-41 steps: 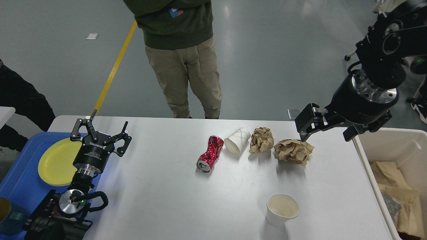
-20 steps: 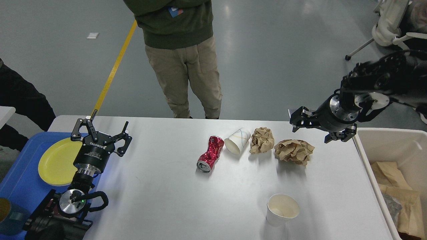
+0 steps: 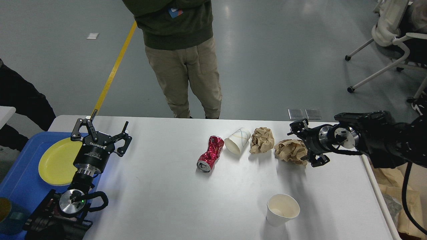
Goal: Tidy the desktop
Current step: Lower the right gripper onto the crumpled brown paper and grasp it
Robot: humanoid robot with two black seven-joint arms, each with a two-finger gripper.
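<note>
the left gripper (image 3: 100,131) hangs spread over the table (image 3: 160,200) at its left side. a crushed red can (image 3: 210,153), a tipped cup (image 3: 237,140) and two paper wads lie further right. the right gripper (image 3: 304,144) is spread above the right wad (image 3: 291,150).

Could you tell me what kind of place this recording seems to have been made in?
Probably an indoor robotics lab or test area: the white desktop stands on a smooth grey floor marked with a yellow tape line, a person stands watching at its far edge, and wheeled office chairs stand nearby.
</note>
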